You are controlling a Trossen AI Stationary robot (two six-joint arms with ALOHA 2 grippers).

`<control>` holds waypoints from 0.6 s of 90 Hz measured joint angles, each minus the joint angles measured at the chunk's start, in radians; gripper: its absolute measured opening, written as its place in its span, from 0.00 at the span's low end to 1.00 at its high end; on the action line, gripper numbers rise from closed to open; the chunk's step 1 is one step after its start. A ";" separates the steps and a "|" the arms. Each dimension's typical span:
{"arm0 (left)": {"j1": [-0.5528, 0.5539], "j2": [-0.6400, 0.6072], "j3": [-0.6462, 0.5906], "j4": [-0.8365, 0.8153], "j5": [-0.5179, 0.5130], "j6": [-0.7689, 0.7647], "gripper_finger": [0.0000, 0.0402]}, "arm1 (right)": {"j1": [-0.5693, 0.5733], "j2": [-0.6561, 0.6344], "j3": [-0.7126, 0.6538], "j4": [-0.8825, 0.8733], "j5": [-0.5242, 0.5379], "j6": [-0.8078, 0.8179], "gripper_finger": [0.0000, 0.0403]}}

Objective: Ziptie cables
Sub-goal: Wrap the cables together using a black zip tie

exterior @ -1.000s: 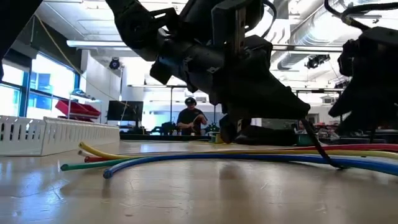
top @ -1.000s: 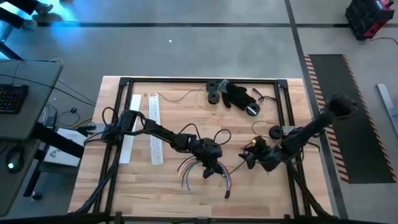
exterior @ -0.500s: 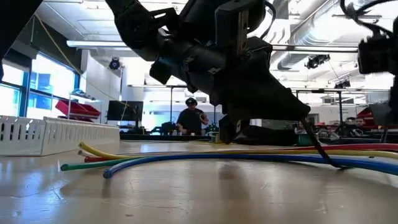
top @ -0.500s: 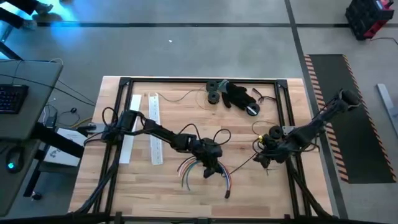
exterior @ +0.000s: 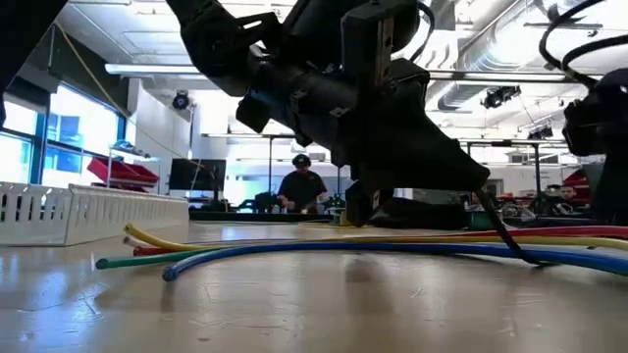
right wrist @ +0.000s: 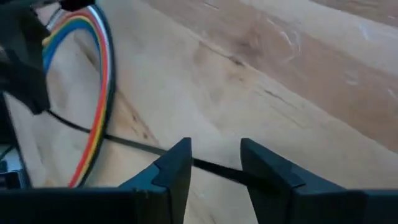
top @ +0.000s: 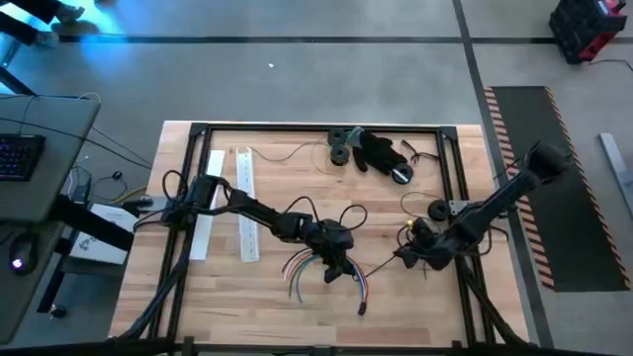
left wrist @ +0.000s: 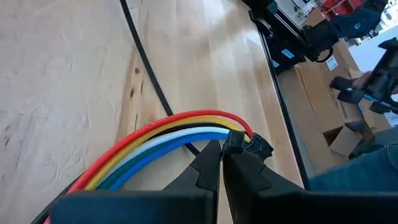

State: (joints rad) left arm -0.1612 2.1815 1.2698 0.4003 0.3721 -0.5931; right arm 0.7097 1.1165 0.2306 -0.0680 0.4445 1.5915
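The cables [top: 302,267], a bundle of coloured wires, lie curved on the wooden table, and the low view shows them [exterior: 324,245] flat along its top. A black zip tie passes under the bundle, and its thin strap [top: 381,262] trails toward the table's right. My left gripper [top: 336,259] is shut on one end of the zip tie, beside the bundle. To the right, my right gripper [top: 406,252] is open, with one finger on either side of the strap [right wrist: 124,142]. My left gripper comes down beside the cables from above and is shut on the zip tie's end. Its own fingertips [left wrist: 214,155] hide the place of contact. The bundle stays on the table. My right gripper has the strap running between its fingers; I cannot tell whether they touch it.
Two long white perforated strips [top: 245,203] lie at the left. A black lumpy heap [top: 381,153] and black rings [top: 339,153] sit at the far side, and another ring [top: 435,210] lies far of my right gripper. A black frame [top: 297,129] rims the table. A person [exterior: 302,186] stands in the room behind.
My right gripper has gone toward the table's right edge and then come part of the way back toward the cables, staying low over the strap. My left gripper and the cables have kept still.
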 joint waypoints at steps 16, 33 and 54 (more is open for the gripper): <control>0.000 0.000 0.000 -0.001 0.001 -0.006 0.00 | 0.000 0.049 0.000 0.145 0.016 -0.079 0.11; 0.000 0.000 0.000 -0.004 0.003 -0.006 0.00 | 0.000 0.069 0.012 0.252 0.072 -0.189 0.02; 0.002 0.000 0.000 0.023 0.003 -0.028 0.00 | -0.014 0.069 0.094 0.254 0.118 -0.369 0.00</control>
State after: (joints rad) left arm -0.1596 2.1815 1.2697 0.4236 0.3748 -0.6212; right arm 0.6959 1.1858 0.3241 0.1856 0.5625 1.2223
